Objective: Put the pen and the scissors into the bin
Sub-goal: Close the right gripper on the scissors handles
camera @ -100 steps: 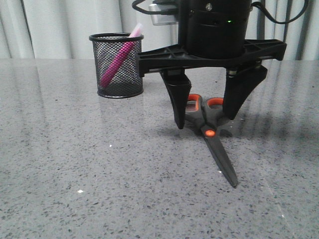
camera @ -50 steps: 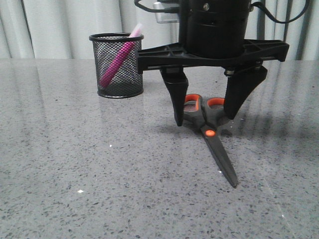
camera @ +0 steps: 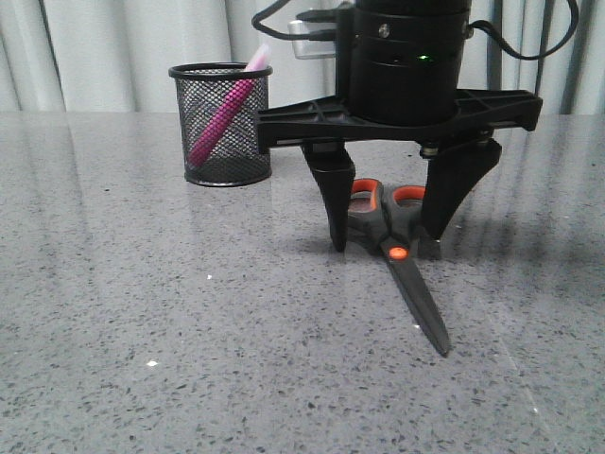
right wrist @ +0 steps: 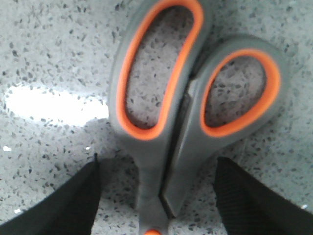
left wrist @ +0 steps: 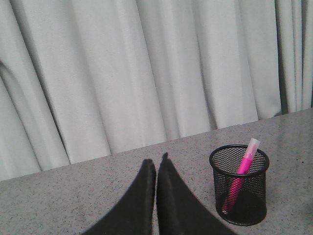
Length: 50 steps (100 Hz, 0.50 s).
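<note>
**Operator:** While I work across the front view from its left edge, the first thing I meet is the bin (camera: 220, 123), a black wire-mesh pen cup standing upright in the upper left of the frame on the grey speckled table (camera: 132, 322). I see the pen (camera: 227, 115) inside it, magenta, leaning, its whitish cap poking above the rim.

**Observer:** And your left arm?

**Operator:** I only get it from its own wrist camera. The left gripper (left wrist: 156, 169) has its two dark fingers pressed together with nothing between them, low in the middle of that picture, with the cup and pen at lower right and pale curtains (left wrist: 122, 73) filling the upper part.

**Observer:** Moving to the centre?

**Operator:** My right gripper (camera: 388, 241) hangs fingers-down at centre right of the front view, spread wide, one finger on each side of the scissors (camera: 402, 265). They lie flat on the table, orange-lined loops toward the back, orange pivot screw just in front of the fingers, dark blades running toward the lower right.

**Observer:** Any contact?

**Operator:** From the right wrist camera I see table between each fingertip (right wrist: 63, 203) and the grey handles, so nothing is gripped. Whether the tips touch the table, I cannot tell.
</note>
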Each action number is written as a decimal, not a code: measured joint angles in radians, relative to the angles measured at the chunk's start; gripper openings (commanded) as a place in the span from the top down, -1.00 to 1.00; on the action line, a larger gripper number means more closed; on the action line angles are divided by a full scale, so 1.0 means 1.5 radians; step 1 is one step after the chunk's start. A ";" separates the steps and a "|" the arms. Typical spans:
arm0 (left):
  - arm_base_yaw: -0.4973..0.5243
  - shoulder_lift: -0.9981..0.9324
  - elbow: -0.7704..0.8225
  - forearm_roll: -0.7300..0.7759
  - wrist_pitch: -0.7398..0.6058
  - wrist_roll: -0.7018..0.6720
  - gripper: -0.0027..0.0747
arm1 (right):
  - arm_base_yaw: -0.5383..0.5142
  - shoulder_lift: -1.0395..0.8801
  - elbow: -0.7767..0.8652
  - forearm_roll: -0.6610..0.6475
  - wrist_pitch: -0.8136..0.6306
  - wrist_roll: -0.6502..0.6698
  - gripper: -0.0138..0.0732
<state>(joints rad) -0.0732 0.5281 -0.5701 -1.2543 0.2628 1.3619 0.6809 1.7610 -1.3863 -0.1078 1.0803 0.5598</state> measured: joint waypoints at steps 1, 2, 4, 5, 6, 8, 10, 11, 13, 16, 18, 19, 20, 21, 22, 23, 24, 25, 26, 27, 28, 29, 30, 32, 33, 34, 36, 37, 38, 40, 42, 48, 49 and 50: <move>0.000 0.000 0.000 0.000 0.000 0.000 0.99 | 0.000 0.000 0.001 0.000 0.000 0.000 -0.36; 0.000 0.000 0.000 0.000 0.000 0.000 0.99 | 0.000 0.000 0.001 0.000 0.000 0.000 -0.36; 0.000 0.000 0.000 0.000 0.000 0.000 0.99 | 0.000 0.000 0.001 0.000 0.000 0.000 -0.35; 0.000 0.000 0.000 0.000 0.000 0.000 0.99 | 0.000 0.000 0.001 0.000 0.000 0.000 -0.35; 0.000 0.000 0.000 0.000 0.000 0.000 0.99 | 0.000 0.000 0.001 0.000 0.000 0.000 -0.34; 0.000 0.000 0.000 0.000 0.000 0.000 0.99 | 0.000 0.000 0.001 0.000 0.000 0.000 -0.32; 0.000 0.000 0.000 0.000 0.000 0.000 0.99 | 0.000 0.000 0.001 0.000 -0.001 0.000 -0.29; 0.000 0.000 0.000 0.000 0.000 0.000 0.99 | 0.000 0.000 0.001 0.000 -0.001 0.000 -0.28; 0.000 0.000 0.000 0.000 0.000 0.000 0.99 | 0.000 0.001 0.001 0.001 -0.001 0.000 -0.25; 0.000 0.000 0.000 0.000 0.000 0.000 0.99 | 0.000 0.001 0.001 0.001 -0.003 0.000 -0.18; 0.000 0.000 0.000 0.000 0.000 0.000 0.99 | 0.000 0.001 0.001 0.002 -0.004 0.000 -0.15; 0.000 0.000 0.000 0.000 0.000 0.000 0.99 | 0.000 0.001 0.001 0.002 -0.004 0.000 -0.12; 0.000 0.000 0.000 0.000 0.000 0.000 0.99 | 0.000 0.001 0.001 0.002 -0.004 0.000 -0.10; 0.000 0.000 0.000 0.000 0.000 0.000 0.99 | 0.000 0.001 0.001 0.004 -0.005 0.000 -0.09; 0.000 0.000 0.000 0.000 0.000 0.000 0.99 | 0.000 0.001 0.001 0.004 -0.005 0.000 -0.06; 0.000 0.000 0.000 0.000 0.000 0.000 0.99 | 0.000 0.001 0.001 0.004 -0.007 0.000 -0.04; 0.000 0.000 0.000 0.000 0.000 0.000 0.99 | 0.000 0.001 0.001 0.006 -0.007 0.000 -0.01; 0.000 0.000 0.000 0.000 0.000 0.000 0.99 | 0.000 0.003 0.001 0.006 -0.008 0.000 0.00; 0.000 0.000 0.000 0.000 0.000 0.000 0.99 | 0.000 0.003 0.001 0.006 -0.008 0.000 0.03; 0.000 0.000 0.000 0.000 0.000 0.000 0.99 | 0.000 0.003 0.001 0.007 -0.008 0.000 0.05; 0.000 0.000 0.000 0.000 0.000 0.000 0.99 | 0.000 0.003 0.001 0.007 -0.010 0.000 0.06; 0.000 0.000 0.000 0.000 0.000 0.000 0.99 | 0.000 0.003 0.001 0.007 -0.010 0.000 0.09; 0.000 0.000 0.000 0.000 0.000 0.000 0.99 | 0.000 0.003 0.001 0.007 -0.011 0.000 0.12; 0.000 0.000 0.000 0.000 0.000 0.000 0.99 | 0.000 0.003 0.001 0.007 -0.013 0.000 0.16; 0.000 0.000 0.000 0.000 0.000 0.000 0.99 | 0.000 0.003 0.001 0.007 -0.013 0.000 0.16; 0.000 0.000 0.000 0.000 0.000 0.000 0.99 | 0.000 0.003 0.001 0.007 -0.013 0.000 0.19; 0.000 0.000 0.000 0.000 0.000 0.000 0.99 | 0.000 0.003 0.001 0.007 -0.014 0.000 0.23; 0.000 0.000 0.000 0.000 0.000 0.000 0.99 | 0.000 0.003 0.001 0.007 -0.014 0.000 0.24; 0.000 0.000 0.000 0.000 0.000 0.000 0.99 | 0.000 0.003 0.001 0.007 -0.014 0.000 0.27; 0.000 0.000 0.000 0.000 0.000 0.000 0.99 | 0.000 0.003 0.001 0.007 -0.014 0.000 0.31; 0.000 0.000 0.000 0.000 0.000 0.000 0.99 | 0.000 0.003 0.001 0.007 -0.014 0.002 0.34; 0.000 0.000 0.000 0.000 0.000 0.000 0.99 | 0.000 0.003 0.001 0.005 -0.013 0.002 0.43; 0.000 0.000 0.000 0.000 0.000 0.000 0.99 | 0.001 0.003 0.001 0.005 -0.013 0.003 0.46; 0.000 0.000 0.000 0.000 0.000 0.000 0.99 | 0.001 0.003 0.001 0.003 -0.013 0.003 0.47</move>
<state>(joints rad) -0.0732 0.5281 -0.5701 -1.2543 0.2628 1.3619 0.6825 1.7649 -1.3849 -0.1032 1.0616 0.5638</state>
